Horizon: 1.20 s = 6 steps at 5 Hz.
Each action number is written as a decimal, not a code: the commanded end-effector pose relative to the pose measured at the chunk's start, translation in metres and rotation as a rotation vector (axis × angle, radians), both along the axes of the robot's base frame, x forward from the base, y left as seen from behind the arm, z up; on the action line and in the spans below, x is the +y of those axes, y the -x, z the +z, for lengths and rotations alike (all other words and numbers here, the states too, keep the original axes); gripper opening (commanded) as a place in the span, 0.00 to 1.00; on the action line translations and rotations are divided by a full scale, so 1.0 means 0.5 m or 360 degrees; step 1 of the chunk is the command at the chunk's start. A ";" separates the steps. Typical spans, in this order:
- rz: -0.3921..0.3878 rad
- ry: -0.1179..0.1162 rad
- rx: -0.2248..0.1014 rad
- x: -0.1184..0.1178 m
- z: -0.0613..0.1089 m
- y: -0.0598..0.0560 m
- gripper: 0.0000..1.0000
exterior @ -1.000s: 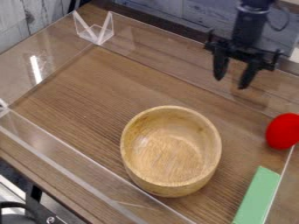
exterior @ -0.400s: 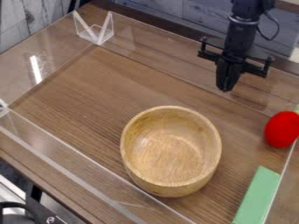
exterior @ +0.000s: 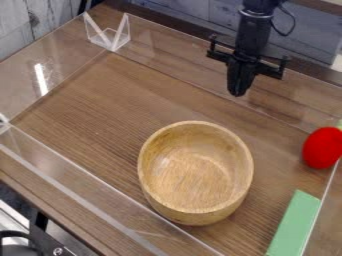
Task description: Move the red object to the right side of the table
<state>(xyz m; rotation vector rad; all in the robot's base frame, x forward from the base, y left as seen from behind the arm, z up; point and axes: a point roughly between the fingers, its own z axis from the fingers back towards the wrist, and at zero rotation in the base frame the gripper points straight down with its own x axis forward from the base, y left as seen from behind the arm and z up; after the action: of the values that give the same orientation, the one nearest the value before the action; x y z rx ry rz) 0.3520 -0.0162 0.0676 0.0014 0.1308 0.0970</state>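
The small rounded red toy strawberry [exterior: 322,148] sits on the dark brown wood-grain table [exterior: 120,105], right of the round light wooden bowl [exterior: 197,170] and close to the table's right edge. Just beyond the bowl's near-right side lies a flat green block [exterior: 295,226]. The black gripper [exterior: 239,90] hangs above the table behind the bowl, pointing down, its jaws pinched together on nothing; the strawberry is well apart from it, off to the bowl's right.

Judged from this, the main risk is the approach: jaws this narrow cannot straddle the fruit, and coming down closed would nudge the rounded toy and send it rolling, perhaps against the clear acrylic wall [exterior: 54,60] or the green block. A sweep low across from behind the bowl could also clip the bowl's rim. The strawberry's smooth curved skin may squirt out of an off-centre pinch.
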 end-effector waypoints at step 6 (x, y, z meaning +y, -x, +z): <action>0.0015 -0.0012 -0.0170 -0.031 0.062 -0.006 0.00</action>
<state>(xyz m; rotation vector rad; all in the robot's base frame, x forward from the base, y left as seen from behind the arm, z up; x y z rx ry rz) 0.3454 -0.0298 0.0620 0.0121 0.1393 0.1130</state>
